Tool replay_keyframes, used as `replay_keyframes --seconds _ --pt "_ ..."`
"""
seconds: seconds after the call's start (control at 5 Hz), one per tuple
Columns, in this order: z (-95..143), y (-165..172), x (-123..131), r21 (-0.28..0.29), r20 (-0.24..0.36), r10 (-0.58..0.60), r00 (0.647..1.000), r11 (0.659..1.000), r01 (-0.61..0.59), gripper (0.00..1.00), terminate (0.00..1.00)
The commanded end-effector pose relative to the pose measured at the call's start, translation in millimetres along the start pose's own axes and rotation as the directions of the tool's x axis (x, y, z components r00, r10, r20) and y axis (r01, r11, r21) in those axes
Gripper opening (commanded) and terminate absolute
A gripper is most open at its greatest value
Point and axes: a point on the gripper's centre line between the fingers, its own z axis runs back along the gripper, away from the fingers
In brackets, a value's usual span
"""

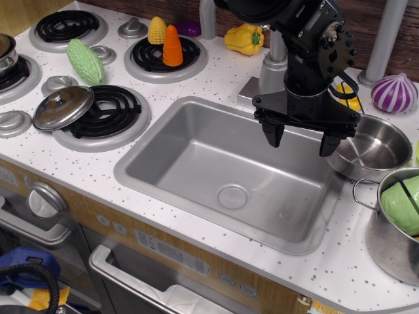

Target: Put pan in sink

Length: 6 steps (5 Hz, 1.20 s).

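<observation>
The pan [373,149] is a small shiny steel bowl-shaped saucepan on the counter at the sink's right rim; its handle is hidden. The sink [196,157] is a large grey basin with a round drain [233,196], with nothing in it. My gripper [302,134] hangs open above the sink's right side, just left of the pan. Its right finger [329,139] is close to the pan's left rim; I cannot tell whether it touches. Nothing is between the fingers.
A tall steel pot [393,235] with green items stands at the front right. A purple onion [395,93], a yellow pepper [245,38] and the faucet base [270,82] are behind the sink. A lid [63,106] lies on the front burner, a carrot and corn on a back burner, and a green vegetable [86,61] on the counter.
</observation>
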Motion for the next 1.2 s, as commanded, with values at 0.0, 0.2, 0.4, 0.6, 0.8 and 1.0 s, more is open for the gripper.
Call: replay_keyframes --seconds 0.0,0.2,0.4,0.6,0.8,1.0 --pt "0.0 0.0 0.0 0.0 0.0 0.0 1.0 1.0 0.0 1.0 0.0" --pt "6.4 -7.6 10.9 -0.026 -0.001 0.033 0.999 0.999 -0.033 1.0 0.0" --pt "15.7 -11.4 21.9 -0.092 -0.001 0.056 0.998 0.994 -0.056 1.0 0.0" --pt "10.1 -17.8 33.4 -0.088 0.017 0.049 0.999 0.995 -0.047 1.0 0.0" --pt "-8.7 -14.9 38.4 -0.094 0.044 0.037 0.998 0.995 -0.033 1.0 0.0" --pt "-24.5 -9.8 37.7 -0.122 0.061 0.04 0.997 0.992 -0.032 1.0 0.0"
